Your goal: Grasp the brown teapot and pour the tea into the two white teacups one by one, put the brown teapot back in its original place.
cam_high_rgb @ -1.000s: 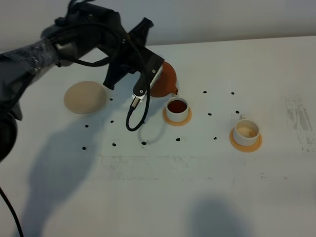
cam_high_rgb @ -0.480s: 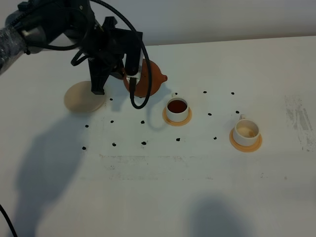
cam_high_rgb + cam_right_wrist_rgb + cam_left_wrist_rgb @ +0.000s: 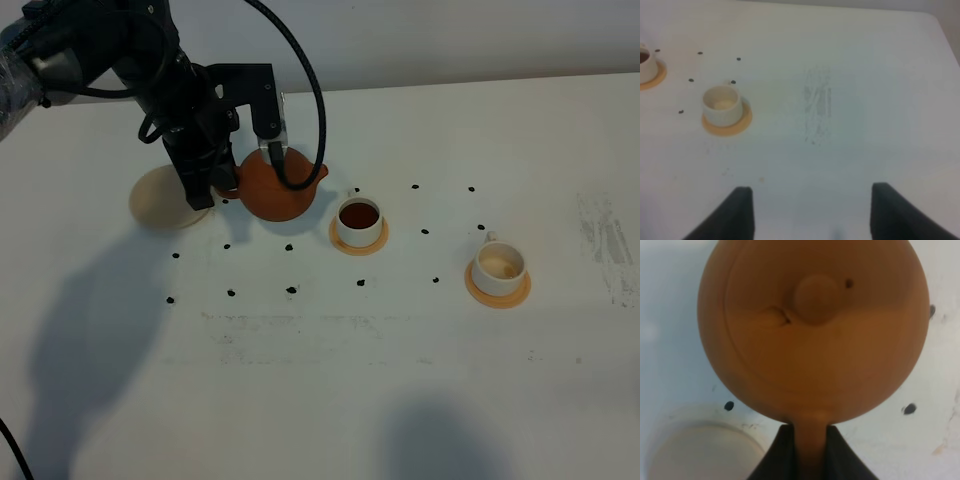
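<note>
— Grip of the left gripper?
— Clamped shut on the loop handle of the brown teapot, with dark fingers on either side of it.
— Pose of the teapot?
— Upright, lid knob on top, spout toward the teacup with tea. Placed between that cup and the cream coaster, just beside the coaster and not on it. Possibly resting on the white table, possibly just above it; hard to tell from overhead.
— Farther out?
— Second teacup, no tea visible inside, well apart to the right on an orange-tan coaster. Black dots scattered over the table around both cups.
— And the right gripper?
— Spread wide, holding nothing, over the table with the second teacup in its camera's view.
</note>
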